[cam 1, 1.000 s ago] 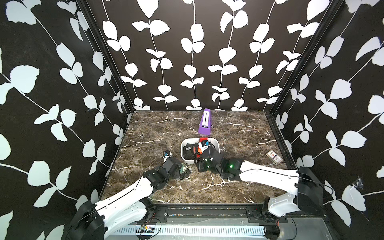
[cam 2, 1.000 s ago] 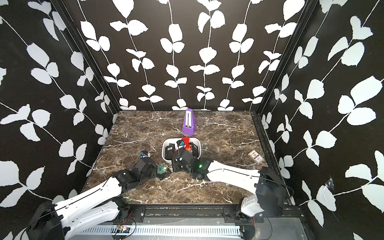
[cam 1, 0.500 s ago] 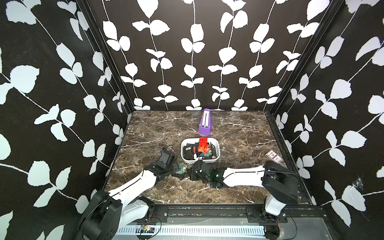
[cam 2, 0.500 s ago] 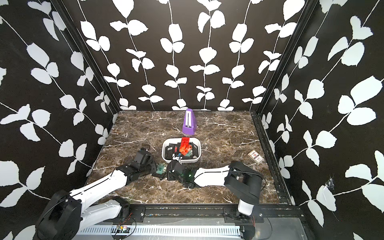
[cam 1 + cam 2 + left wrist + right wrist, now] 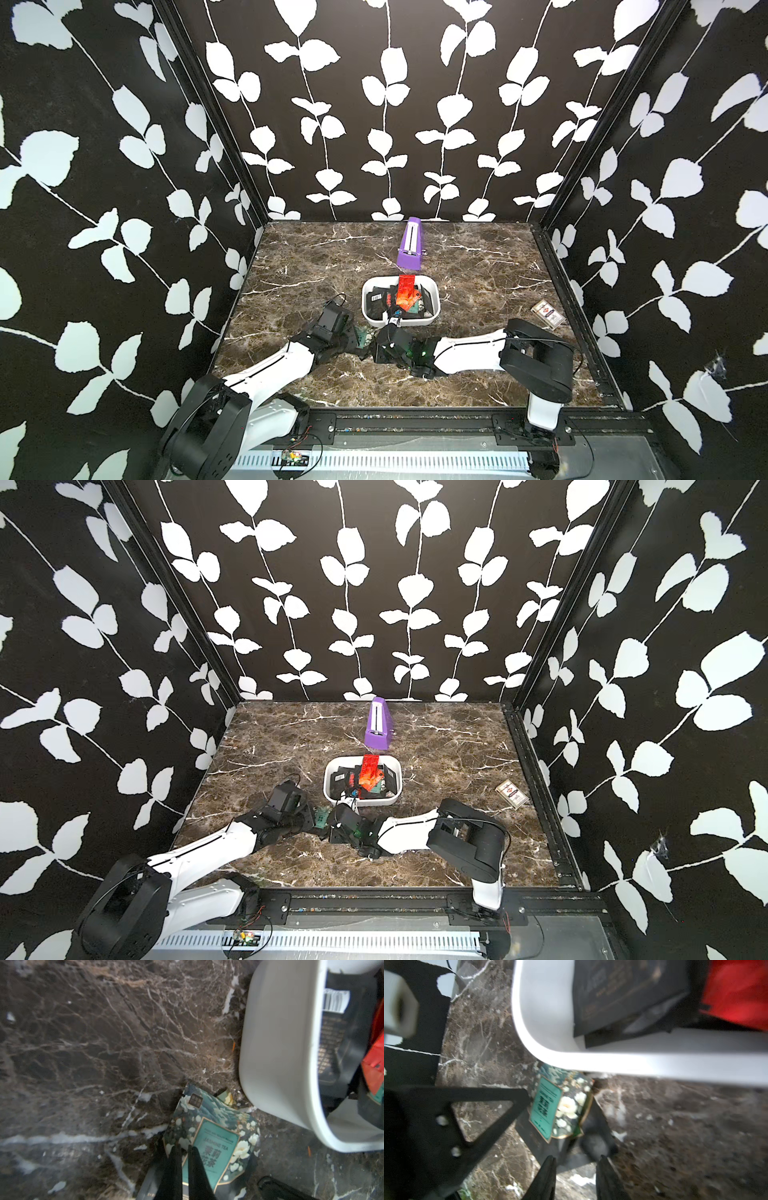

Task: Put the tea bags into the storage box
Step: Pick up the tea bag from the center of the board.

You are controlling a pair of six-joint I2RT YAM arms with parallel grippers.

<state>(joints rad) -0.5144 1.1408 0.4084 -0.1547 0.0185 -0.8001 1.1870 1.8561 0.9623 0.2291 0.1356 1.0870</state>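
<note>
Left gripper (image 5: 184, 1148) clamped on green floral foil sachet (image 5: 218, 1136) just beside white plastic tub (image 5: 280, 1064). Right gripper (image 5: 577, 1158) jaws apart, view blurred. Black sachet (image 5: 535, 1138) underneath mostly hidden.

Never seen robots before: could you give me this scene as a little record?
Left end effector: shut on green tea bag, beside storage box
Right end effector: open, empty, near that bag
Storage box: holds black and red tea bags
Elsewhere: purple wedge, card pack
</note>
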